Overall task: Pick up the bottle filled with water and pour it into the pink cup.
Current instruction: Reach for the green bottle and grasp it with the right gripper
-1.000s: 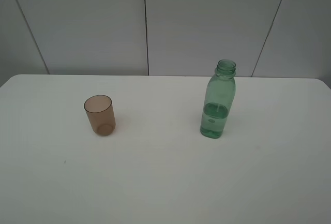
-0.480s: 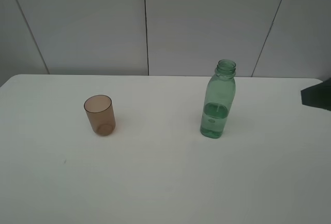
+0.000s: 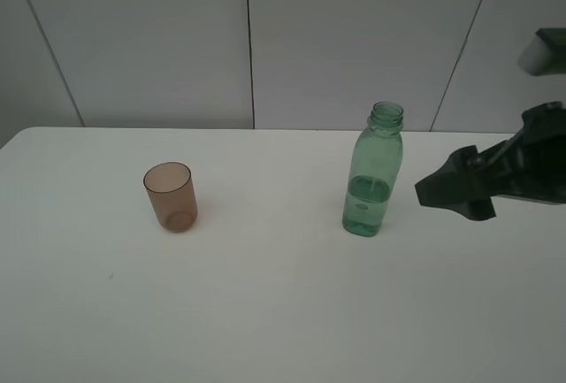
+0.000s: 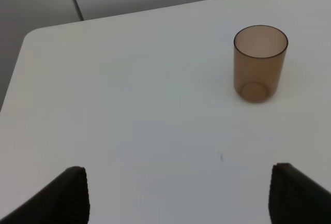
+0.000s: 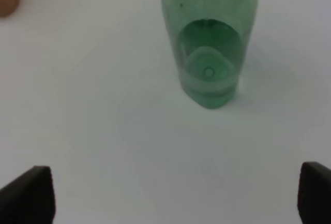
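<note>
- White tabletop (image 3: 265, 312) fills most of my overhead feed, with pale grey wall panels (image 3: 159, 38) rising behind its far edge.
- I see the bottle (image 3: 372, 180) standing upright a little right of the table's middle. It is green and see-through, its threaded neck has no cap, and water reaches about half its height.
- The pink cup (image 3: 170, 195) stands upright on the left side of the table, mouth up, well apart from the bottle. I can make out its base through the brownish wall.
- The right gripper (image 3: 455, 190) hangs above the table to the right of the bottle, near it but not touching, its dark fingers aimed toward it.
- On the right wrist feed the fingertips (image 5: 28, 195) of that claw are spread wide with only bare table between them. The bottle stands ahead of them, outside the jaws, so the claw has hold of nothing.
- The left gripper (image 4: 181, 195) shows on the left wrist feed only as two dark fingers (image 4: 70, 198), also spread wide with nothing between them. The cup stands ahead of them, well apart.
</note>
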You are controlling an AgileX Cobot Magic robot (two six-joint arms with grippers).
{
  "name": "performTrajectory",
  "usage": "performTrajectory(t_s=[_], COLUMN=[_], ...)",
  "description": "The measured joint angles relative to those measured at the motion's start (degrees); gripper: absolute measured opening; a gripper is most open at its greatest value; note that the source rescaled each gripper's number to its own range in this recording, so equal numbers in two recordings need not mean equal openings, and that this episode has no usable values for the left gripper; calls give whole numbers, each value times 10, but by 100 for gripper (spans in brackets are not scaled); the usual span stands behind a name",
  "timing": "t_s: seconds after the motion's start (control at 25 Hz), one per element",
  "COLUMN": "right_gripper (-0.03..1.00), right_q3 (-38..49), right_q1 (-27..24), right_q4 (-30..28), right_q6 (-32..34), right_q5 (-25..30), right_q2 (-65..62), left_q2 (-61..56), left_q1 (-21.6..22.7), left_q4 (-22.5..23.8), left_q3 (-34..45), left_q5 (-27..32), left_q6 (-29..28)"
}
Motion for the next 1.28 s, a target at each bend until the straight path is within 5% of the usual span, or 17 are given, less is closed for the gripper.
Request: performTrajectory(t_s=[0.68, 1.28], right_gripper=[100, 100], right_q3=[181, 183], right_q1=[40, 40], right_q4=[3, -12], right_q6=[-2, -2], right_q5=[-447, -724], right_q2=[115, 296], left_q2=[0, 0], left_q1=[0, 0], left_q4=[0, 0], left_q3=[0, 0], left_q5=[0, 0], left_q6=[0, 0])
